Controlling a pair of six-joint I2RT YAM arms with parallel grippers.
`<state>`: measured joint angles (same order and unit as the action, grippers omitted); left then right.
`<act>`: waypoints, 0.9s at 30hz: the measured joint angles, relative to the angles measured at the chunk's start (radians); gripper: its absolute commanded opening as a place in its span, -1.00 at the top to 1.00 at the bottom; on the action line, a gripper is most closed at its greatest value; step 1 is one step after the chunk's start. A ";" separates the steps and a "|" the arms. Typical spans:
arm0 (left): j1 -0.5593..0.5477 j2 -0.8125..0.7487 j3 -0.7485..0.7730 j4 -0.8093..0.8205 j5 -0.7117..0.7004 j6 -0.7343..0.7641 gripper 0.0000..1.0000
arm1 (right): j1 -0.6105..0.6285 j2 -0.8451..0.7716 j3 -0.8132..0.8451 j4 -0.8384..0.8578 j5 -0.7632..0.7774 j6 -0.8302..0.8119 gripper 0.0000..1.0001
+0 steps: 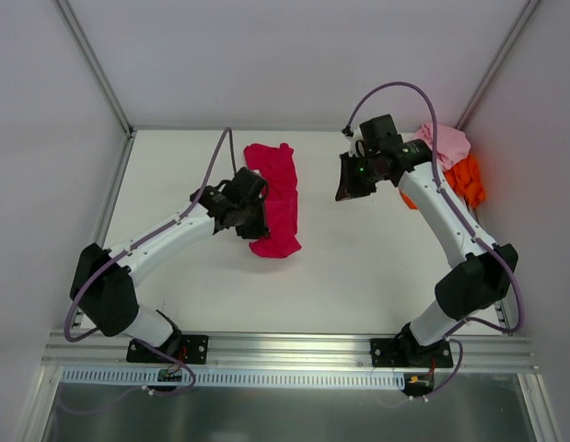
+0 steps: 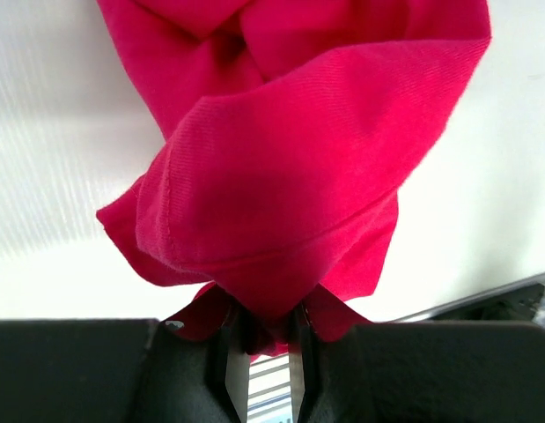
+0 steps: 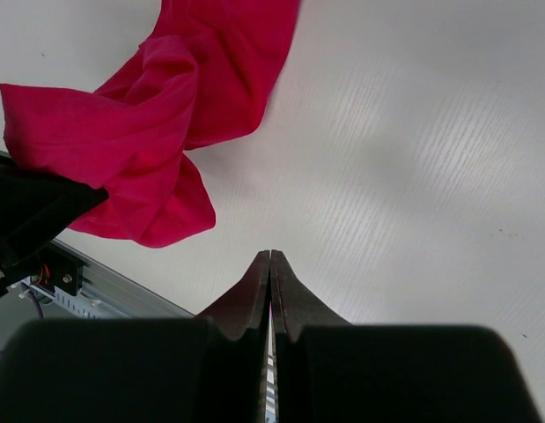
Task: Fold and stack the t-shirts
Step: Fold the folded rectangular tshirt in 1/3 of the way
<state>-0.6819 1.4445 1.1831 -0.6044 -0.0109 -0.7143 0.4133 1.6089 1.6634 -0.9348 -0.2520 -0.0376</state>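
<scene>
Crimson-magenta t-shirt (image 2: 290, 159) in the pinch! The left gripper (image 2: 265, 348) has its two fingers (image 2: 235, 379) drawn almost together, with a bunched fold of that cloth caught in the narrow gap between them. Above the jaws the fabric balloons out in a twisted, rumpled wad, a stitched hem curling down its left side, and the white table (image 2: 52, 176) shows on either side.

Out to the overhead view: the shirt lies crumpled in a long strip on the left-centre part of the table, running from the far edge toward the near side. The gripper is at its left edge, down toward the near end.

Now the right gripper (image 3: 270, 263): fingers pressed flat against each other, nothing between them, pointing at bare table. Its wrist camera looks across at the crimson shirt, well apart from it. From above, this gripper sits right of centre, toward the far side.

Beyond it, in the far right corner, the pale pink t-shirt (image 1: 446, 143) sits in a heap. The bright orange t-shirt (image 1: 469, 181) is bunched just beside it on the near side, both close to the right wall (image 1: 533, 138). Neither one is folded.
</scene>
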 measured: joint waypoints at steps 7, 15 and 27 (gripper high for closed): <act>0.000 0.121 0.103 -0.061 -0.002 0.008 0.95 | 0.001 -0.004 -0.038 0.009 -0.002 0.000 0.98; 0.001 0.267 0.324 -0.103 -0.076 0.024 1.00 | 0.002 -0.059 -0.097 0.014 -0.016 0.000 0.98; 0.014 0.402 0.390 -0.150 -0.223 -0.019 0.59 | 0.002 -0.140 -0.177 0.021 -0.018 0.000 0.98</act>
<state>-0.6678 1.8462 1.5734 -0.7544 -0.2340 -0.7330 0.4152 1.4689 1.4868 -0.9142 -0.2695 -0.0372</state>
